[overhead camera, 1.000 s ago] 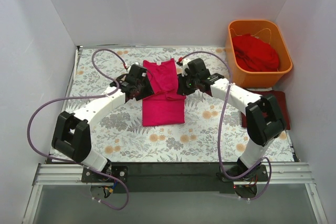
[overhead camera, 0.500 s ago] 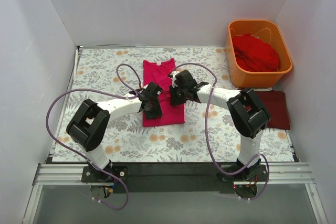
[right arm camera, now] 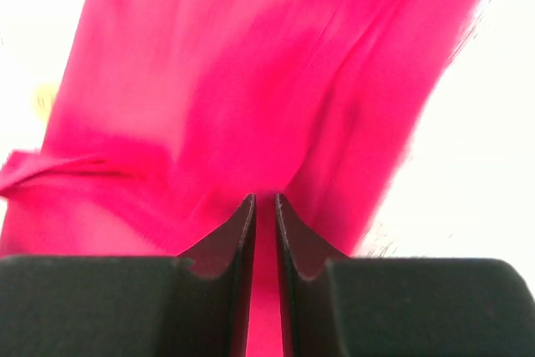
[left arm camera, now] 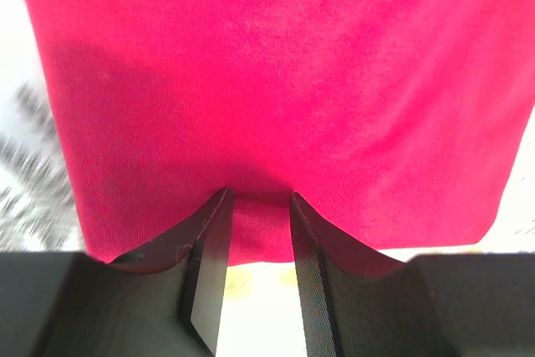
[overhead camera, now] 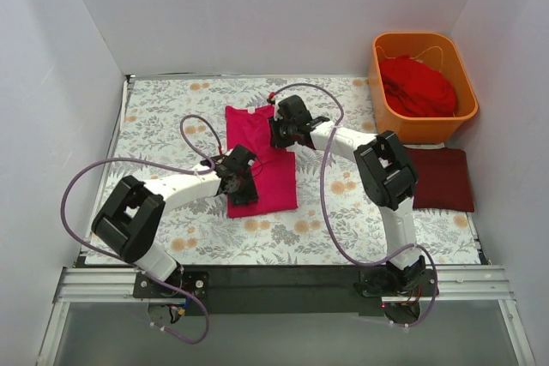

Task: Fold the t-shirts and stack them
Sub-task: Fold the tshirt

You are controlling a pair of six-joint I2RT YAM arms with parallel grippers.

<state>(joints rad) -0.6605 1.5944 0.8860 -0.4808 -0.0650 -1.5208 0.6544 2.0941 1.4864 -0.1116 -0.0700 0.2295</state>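
The magenta-pink t-shirt (overhead camera: pixel 262 160) lies folded and slightly askew in the middle of the floral cloth. My left gripper (overhead camera: pixel 243 188) is at its near left corner. In the left wrist view the jaws (left arm camera: pixel 259 196) stand a little apart with their tips on the flat near hem (left arm camera: pixel 276 64). My right gripper (overhead camera: pixel 276 133) is at the shirt's far right side. In the right wrist view it (right arm camera: pixel 265 198) is shut just over the pink fabric (right arm camera: pixel 251 81). The maroon t-shirt (overhead camera: pixel 442 179) lies folded at the right. The scarlet t-shirt (overhead camera: pixel 418 83) is crumpled in the tub.
The orange plastic tub (overhead camera: pixel 374 62) stands at the back right corner. The grey floral cloth (overhead camera: pixel 163 117) covers the table. White walls close in the left, back and right sides. Purple cables loop above both arms.
Both grippers came down over the shirt. The left slid to the near left corner, the right went back to the far side. The shirt shifted left and turned slightly.
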